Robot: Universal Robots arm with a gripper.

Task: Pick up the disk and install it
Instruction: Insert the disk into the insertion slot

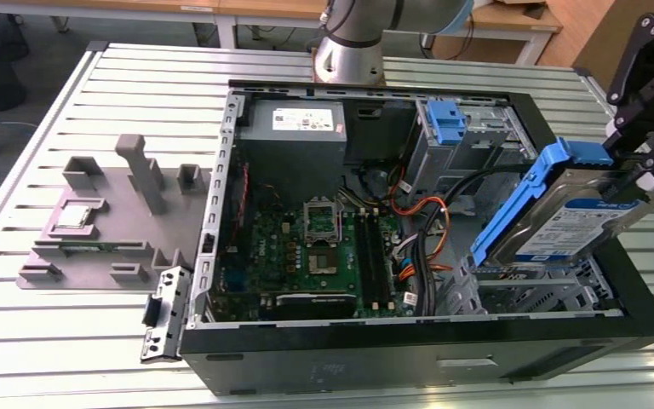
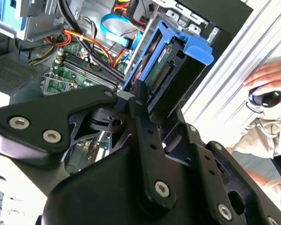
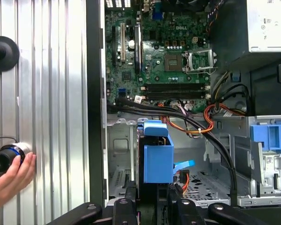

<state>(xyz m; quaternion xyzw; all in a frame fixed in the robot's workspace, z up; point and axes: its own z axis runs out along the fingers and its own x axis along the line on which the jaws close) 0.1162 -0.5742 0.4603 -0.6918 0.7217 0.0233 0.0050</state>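
Note:
The disk (image 1: 560,217), a silver drive in a blue carrier, hangs tilted on edge over the open computer case (image 1: 418,341), at the exterior view's right. My gripper (image 1: 636,181) is shut on its upper end. Its lower end points down toward the metal drive bay (image 1: 531,294) in the case's near right corner. In the second wrist view the disk (image 2: 175,58) juts out from between my black fingers (image 2: 139,105). In the first wrist view its blue carrier (image 3: 157,157) hangs over the bay (image 3: 119,154), just above my gripper (image 3: 152,199).
Black and orange cables (image 1: 429,217) run beside the bay. An upright blue latch (image 1: 446,119) stands at the case's back. A grey fixture (image 1: 111,213) with a small silver chip lies on the slatted table at the exterior view's left. A person's hand (image 3: 9,176) holds a black knob beside the case.

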